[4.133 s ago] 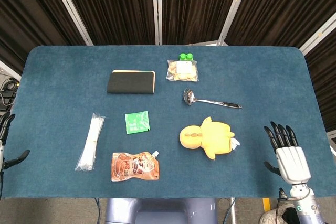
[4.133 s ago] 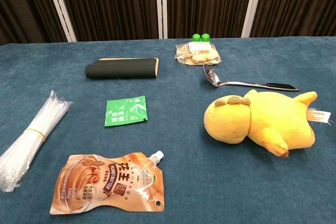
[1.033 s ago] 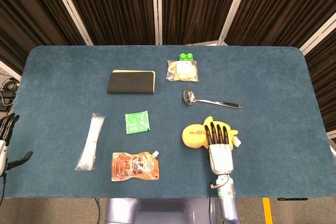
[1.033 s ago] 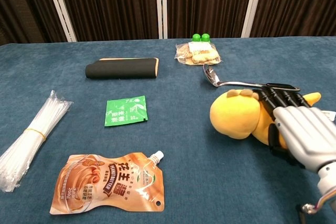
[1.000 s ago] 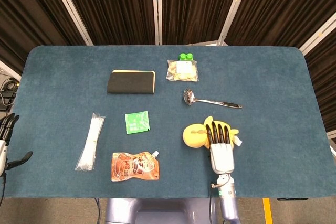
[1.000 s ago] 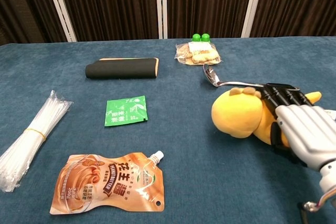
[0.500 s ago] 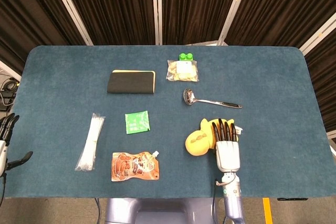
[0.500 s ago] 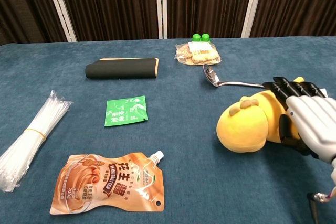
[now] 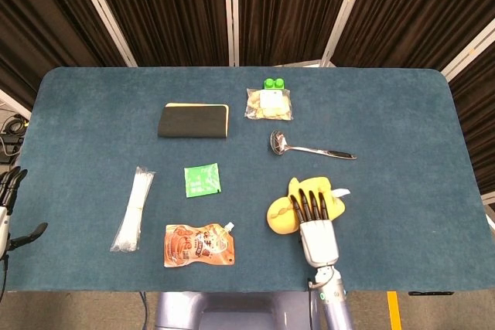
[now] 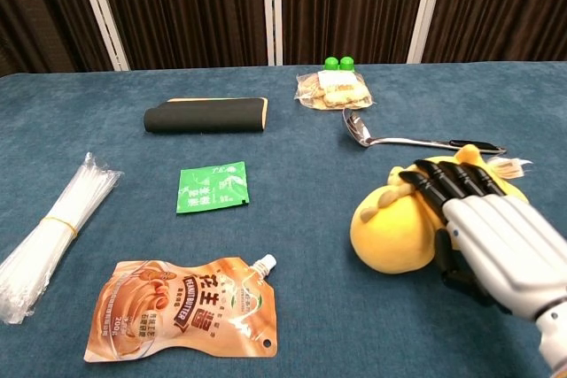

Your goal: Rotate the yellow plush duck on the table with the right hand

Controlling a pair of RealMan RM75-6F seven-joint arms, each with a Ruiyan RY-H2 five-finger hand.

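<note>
The yellow plush duck (image 9: 281, 216) lies on the blue table at front right, head toward the front left, tail with its white tag toward the back right. My right hand (image 9: 315, 226) lies over its body from the near side, dark fingers (image 9: 308, 205) stretched across its back. In the chest view the duck (image 10: 392, 233) shows its head, and the right hand (image 10: 489, 238) grips the body with the thumb against its near side. My left hand (image 9: 8, 210) hangs at the table's left edge, fingers apart, holding nothing.
A metal spoon (image 9: 311, 149) lies just behind the duck. Further back are a snack bag (image 9: 268, 104) and green caps (image 9: 273, 83). A black pouch (image 9: 193, 120), green sachet (image 9: 203, 180), brown spouted pouch (image 9: 199, 245) and clear bundle (image 9: 133, 208) occupy the left half.
My right hand came in from the table's right edge onto the duck and turned it. Its head swung from pointing left toward the front left; in the last half second both shifted slightly left.
</note>
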